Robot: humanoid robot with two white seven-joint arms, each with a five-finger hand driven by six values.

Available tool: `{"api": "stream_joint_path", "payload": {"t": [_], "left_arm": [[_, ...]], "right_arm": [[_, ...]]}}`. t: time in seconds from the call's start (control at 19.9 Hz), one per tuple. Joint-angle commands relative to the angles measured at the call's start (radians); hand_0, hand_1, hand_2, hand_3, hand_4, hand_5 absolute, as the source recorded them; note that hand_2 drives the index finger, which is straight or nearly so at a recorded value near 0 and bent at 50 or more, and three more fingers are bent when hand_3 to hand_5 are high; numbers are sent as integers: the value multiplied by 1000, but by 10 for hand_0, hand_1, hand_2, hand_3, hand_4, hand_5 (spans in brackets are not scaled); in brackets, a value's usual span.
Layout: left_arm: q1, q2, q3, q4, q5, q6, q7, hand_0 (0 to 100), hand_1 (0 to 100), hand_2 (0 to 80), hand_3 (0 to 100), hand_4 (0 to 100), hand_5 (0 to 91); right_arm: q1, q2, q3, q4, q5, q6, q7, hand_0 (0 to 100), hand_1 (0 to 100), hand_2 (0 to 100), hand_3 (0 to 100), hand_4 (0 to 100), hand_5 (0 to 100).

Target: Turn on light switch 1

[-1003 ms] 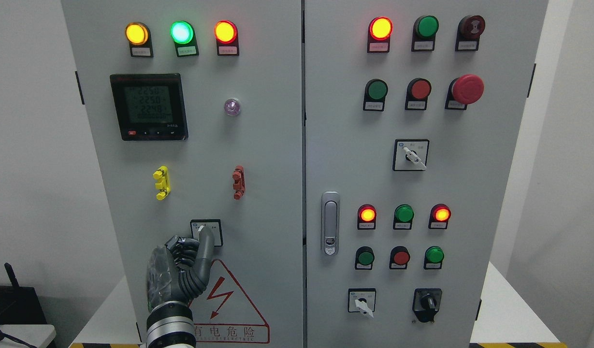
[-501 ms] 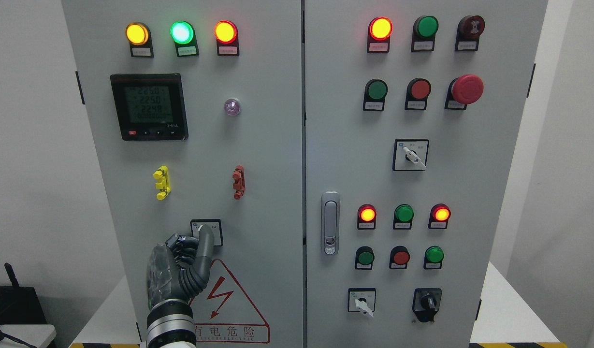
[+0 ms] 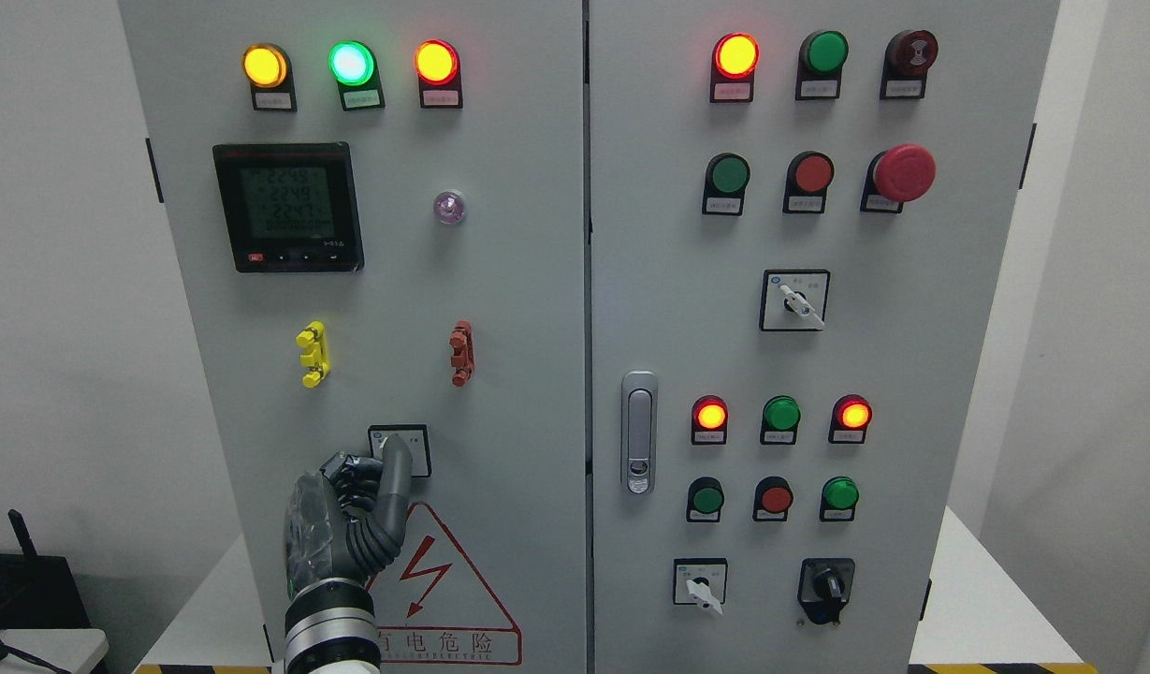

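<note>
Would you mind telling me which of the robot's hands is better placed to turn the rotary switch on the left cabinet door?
The left hand: its thumb reaches up over the rotary switch low on the left door, the other fingers curled beside it. The right hand is not in view.

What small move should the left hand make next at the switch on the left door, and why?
Probably turn the knob. The left hand has one extended finger already lying over the square selector switch, the other fingers curled, so approach looks finished. The knob's position is hidden behind it.
</note>
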Motion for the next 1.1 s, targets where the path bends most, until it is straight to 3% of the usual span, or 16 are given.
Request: {"api": "stream_joint_path", "payload": {"t": [0.0,0.45,0.5,0.7,0.8,0.9,1.05], "left_arm": [[0,0,-1,2,2,-1,0,559,309,616,797,804,778],[0,0,-2,2,7,-2,-4,620,273,614,797,804,777],[0,0,-2,2,7,-2,-4,658,215,614,796,804,777],[0,0,-10,2,7,-5,-7,538,163,610,794,803,774],[2,-1,-10,2,7,-5,-7,392,174,609,792,802,772],[2,-1,-10,2,7,-5,-7,314,189,608,792,801,772],[3,-1,-10,1,7,-5,-7,266,199,608,791,800,771]], "right_arm": [[0,0,0,0,-17,0,0,120,389,0,0,0,0],[0,0,0,0,-18,0,0,120,389,0,0,0,0],[0,0,0,0,-17,0,0,120,389,0,0,0,0],[0,0,0,0,-18,0,0,120,389,0,0,0,0],[0,0,0,0,-17,0,0,120,389,0,0,0,0],[0,0,0,0,-17,0,0,120,389,0,0,0,0],[0,0,0,0,-17,0,0,120,389,0,0,0,0]]}}
